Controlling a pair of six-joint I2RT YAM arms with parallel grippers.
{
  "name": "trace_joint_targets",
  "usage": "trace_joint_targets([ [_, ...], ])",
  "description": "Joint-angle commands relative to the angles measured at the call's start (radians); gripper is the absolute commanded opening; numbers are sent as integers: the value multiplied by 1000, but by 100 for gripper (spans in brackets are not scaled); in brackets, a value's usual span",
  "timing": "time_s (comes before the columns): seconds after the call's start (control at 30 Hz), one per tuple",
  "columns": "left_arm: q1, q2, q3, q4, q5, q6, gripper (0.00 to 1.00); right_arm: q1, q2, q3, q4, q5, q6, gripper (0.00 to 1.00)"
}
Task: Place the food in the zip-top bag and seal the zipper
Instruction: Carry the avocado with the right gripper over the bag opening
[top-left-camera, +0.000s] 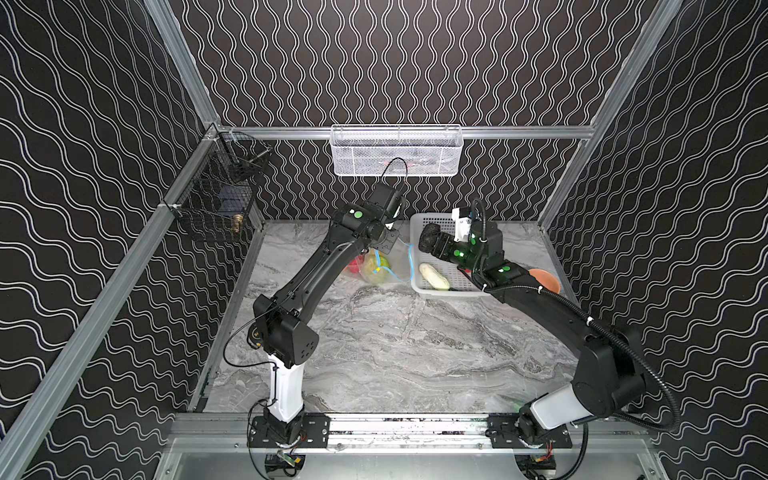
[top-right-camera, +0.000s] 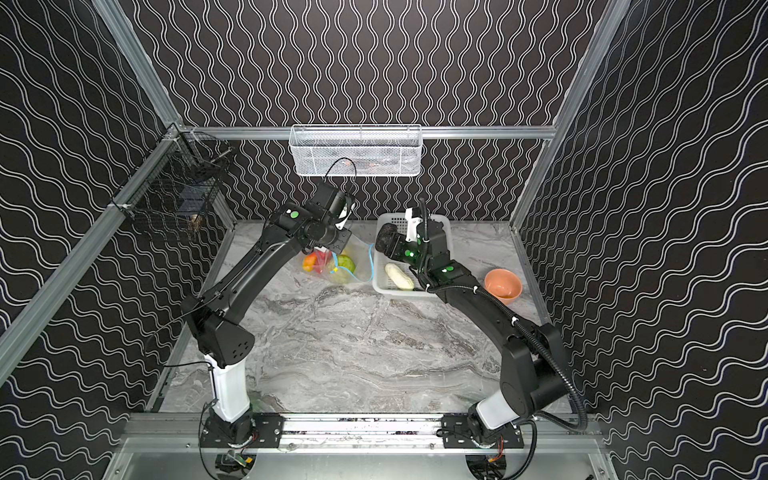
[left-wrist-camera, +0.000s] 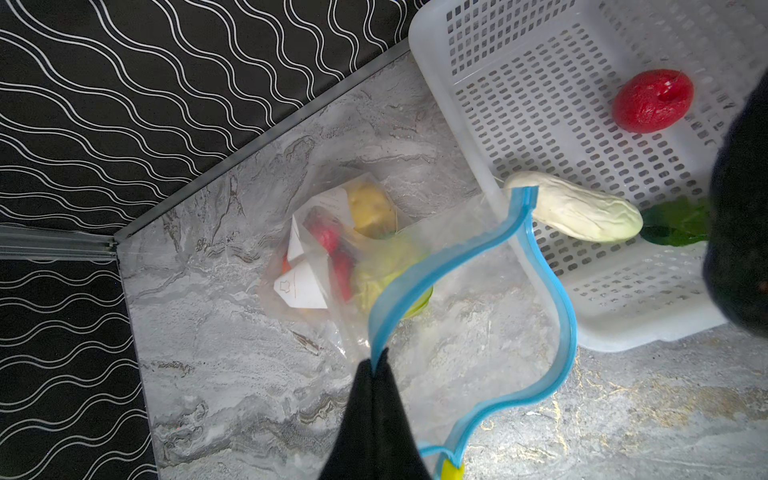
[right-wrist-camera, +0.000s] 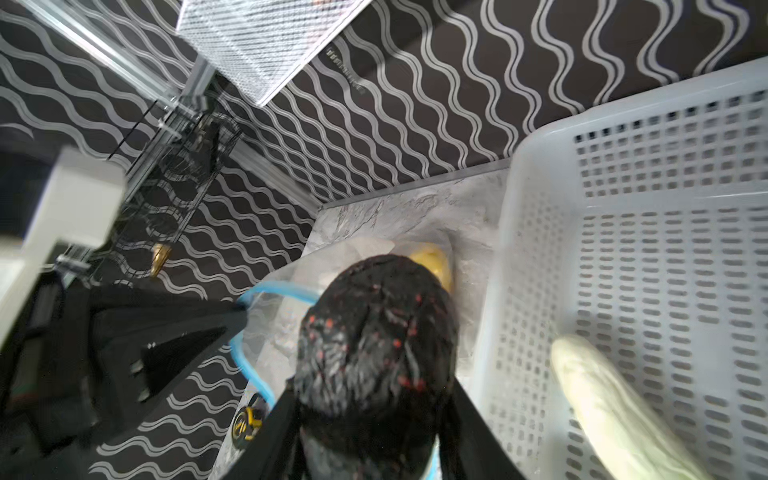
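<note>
The clear zip-top bag (left-wrist-camera: 465, 340) lies on the marble beside the white perforated basket (left-wrist-camera: 478, 166). My left gripper (left-wrist-camera: 379, 365) is shut on the blue zipper (left-wrist-camera: 453, 253) edge and holds the mouth open. The yellow slider (left-wrist-camera: 451, 471) sits at one end. A yellow potato (left-wrist-camera: 370, 205), red pieces (left-wrist-camera: 332, 245) and a green cabbage (left-wrist-camera: 390, 274) lie inside the bag. My right gripper (right-wrist-camera: 370, 395) is shut on the dark oval (right-wrist-camera: 374, 324), held above the basket near its left edge. A white long vegetable (left-wrist-camera: 582, 212) and a red piece (left-wrist-camera: 652, 99) lie in the basket.
An orange bowl (top-right-camera: 503, 282) stands right of the basket, partly behind my right arm in a top view. A white mesh basket (top-left-camera: 397, 149) hangs on the back rail. A black wire cage (top-left-camera: 216, 199) hangs on the left wall. A green leaf (left-wrist-camera: 677, 224) lies in the basket.
</note>
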Motion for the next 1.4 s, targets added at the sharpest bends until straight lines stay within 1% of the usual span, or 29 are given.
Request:
trace_joint_targets([
  [0.0, 0, -4, 11, -2, 8, -7, 0, 14, -8, 6, 23, 43, -19, 33],
  [0.2, 0, 3, 15, -6, 15, -7, 0, 43, -11, -5, 39, 35, -36, 32],
  [0.37, 0, 5, 19, -6, 14, -7, 0, 72, -8, 5, 33, 29, -83, 32],
  [0.83, -5, 7, 31, -11, 2, 0, 0, 145, 63, 87, -51, 67, -192, 31],
  [1.03, -6, -3, 14, -3, 4, 3, 0, 181, 96, 134, -115, 164, -271, 31],
  [1.37, -8, -4, 23, -5, 6, 2, 0, 186, 132, 151, -121, 192, -327, 31],
])
